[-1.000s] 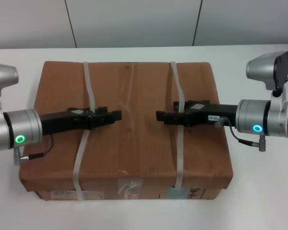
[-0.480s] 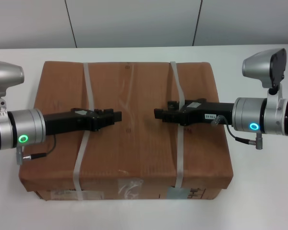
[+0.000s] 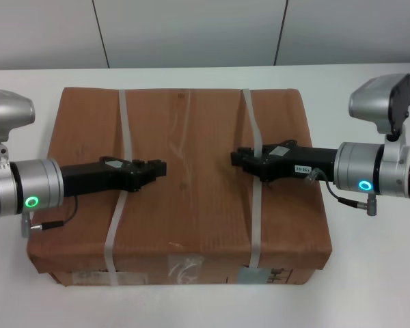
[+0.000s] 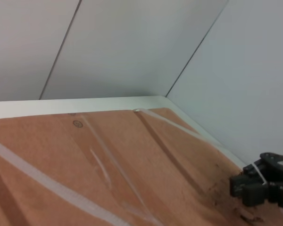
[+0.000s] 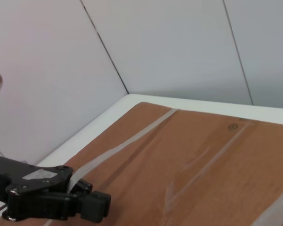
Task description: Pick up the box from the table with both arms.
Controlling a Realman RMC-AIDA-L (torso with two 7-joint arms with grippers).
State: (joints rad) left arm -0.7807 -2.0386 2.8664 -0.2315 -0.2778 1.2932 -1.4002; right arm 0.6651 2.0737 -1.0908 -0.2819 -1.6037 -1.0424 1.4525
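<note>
Both tools over box (image 3: 184, 181) centre: left tool (image 3: 158, 168), right tool (image 3: 238, 159); opening can't tell, nothing gripped. Recommend: close both tools on straps.

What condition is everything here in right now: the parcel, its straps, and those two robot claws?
box: closed, resting flat on the table.
straps: both intact across the box.
left gripper: above the box top, near the left strap.
right gripper: above the box top, at the right strap.
</note>
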